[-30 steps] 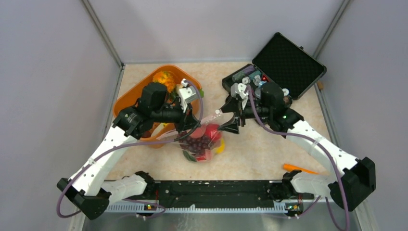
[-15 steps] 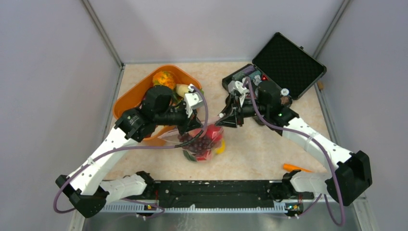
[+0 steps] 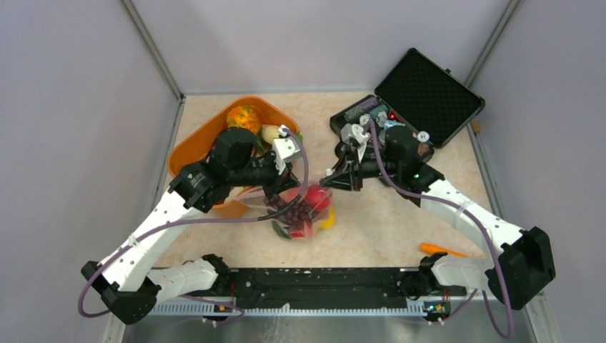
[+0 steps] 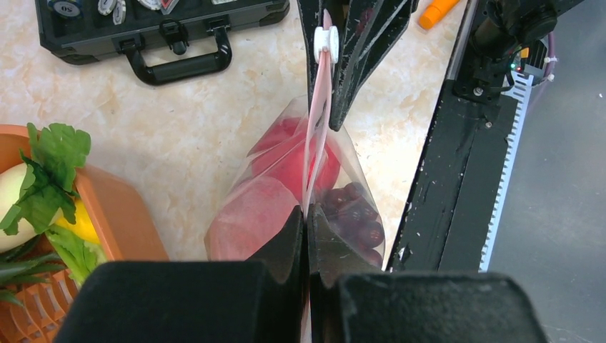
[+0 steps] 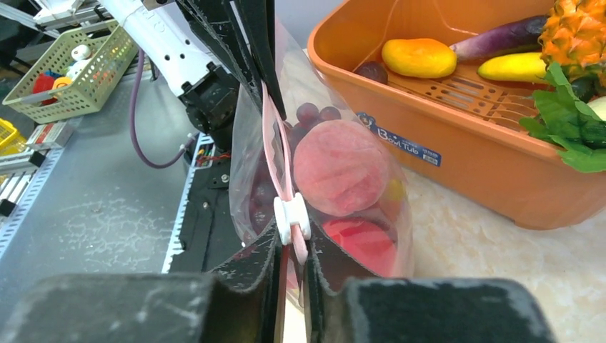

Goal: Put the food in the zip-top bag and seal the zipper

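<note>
The clear zip-top bag (image 3: 304,212) hangs just above the table between my two grippers. Inside it sits food: a pink peach-like fruit (image 5: 339,168), a red apple (image 4: 289,161) and purple grapes (image 4: 354,211). The pink zipper (image 4: 314,128) runs taut along the top, with a white slider (image 5: 291,218) at its right end. My left gripper (image 4: 307,218) is shut on the zipper's left end. At the slider, my right gripper (image 5: 293,239) is shut on the zipper, its fingertips against the slider's back. From above, the left gripper (image 3: 280,191) and right gripper (image 3: 327,179) face each other.
An orange basket (image 3: 191,146) behind the bag holds a pineapple, banana, eggplant and leafy greens. An open black case (image 3: 429,96) with small tokens stands at the back right. An orange piece (image 3: 443,250) lies near the right arm's base. A black rail (image 3: 314,279) lines the front edge.
My right gripper has closed from wide open onto the zipper at the slider and shifted slightly toward the front. The left gripper stayed shut on the other end, and the bag sits a little straighter.
</note>
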